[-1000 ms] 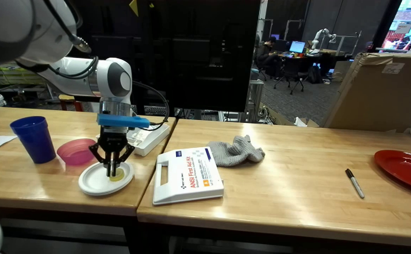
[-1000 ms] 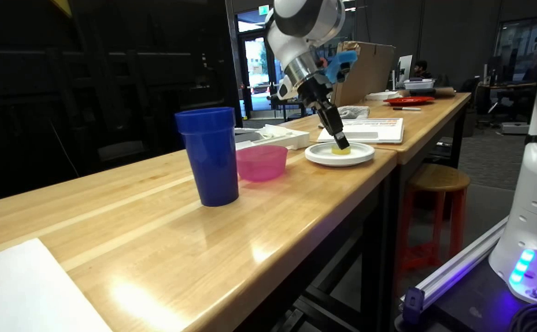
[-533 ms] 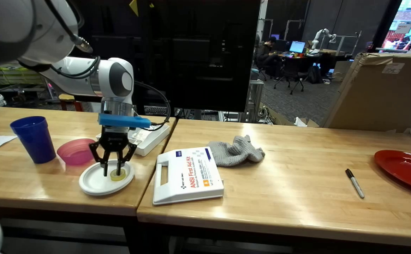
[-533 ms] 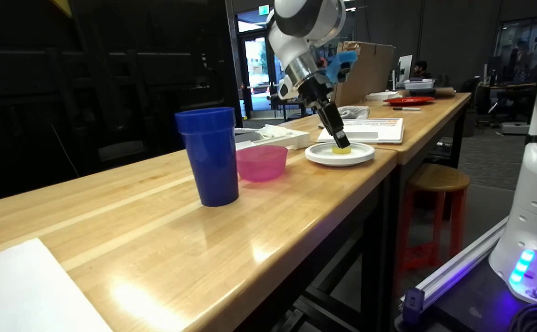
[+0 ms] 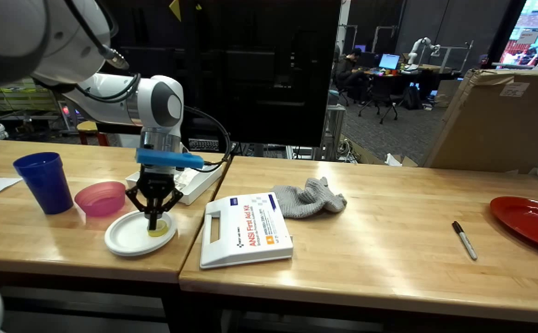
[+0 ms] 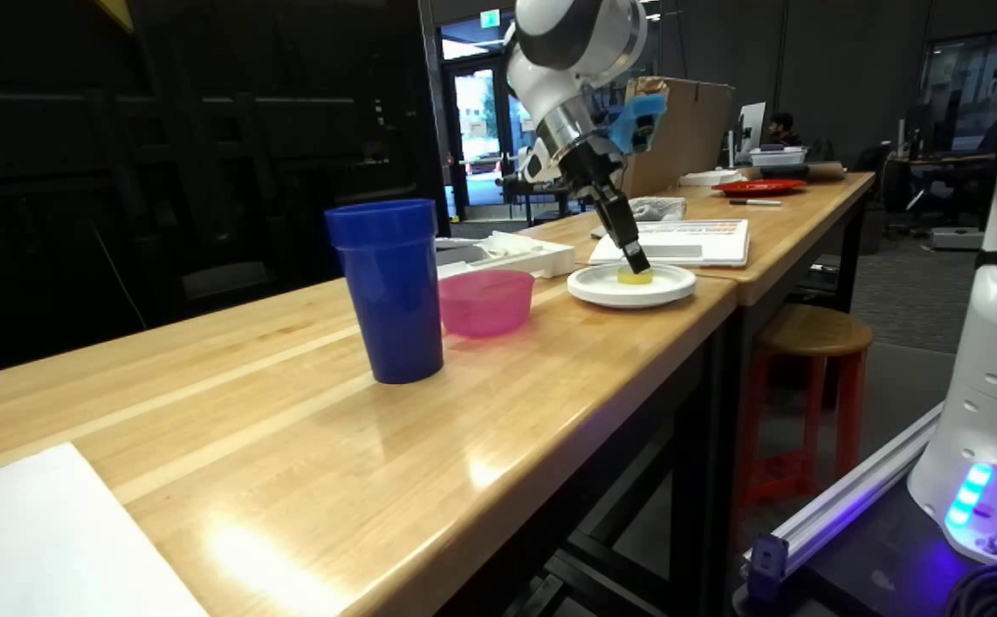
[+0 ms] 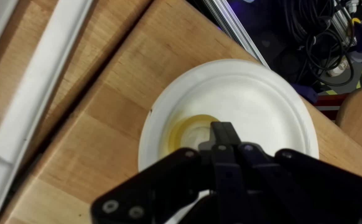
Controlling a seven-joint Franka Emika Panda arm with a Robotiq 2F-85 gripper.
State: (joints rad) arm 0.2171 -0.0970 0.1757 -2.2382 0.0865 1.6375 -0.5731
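Pointing down over a round white plate [image 7: 262,107], the black two-finger gripper [image 7: 223,130] had its jaws together. A translucent yellow ring [image 7: 175,137] lay on the plate nearby.

In an exterior view, taking the flat white plastic first aid case [image 5: 246,233] as my clock centre, I see a crumpled grey knitted cloth [image 5: 308,201] at two o'clock, a slim black-capped grey marker [image 5: 466,242] and a glossy red plate [image 5: 532,224] at three, a white open tray [image 5: 200,187] at ten, and a translucent pink bowl [image 5: 100,206] and a tapered blue plastic cup [image 5: 45,183] between nine and ten.
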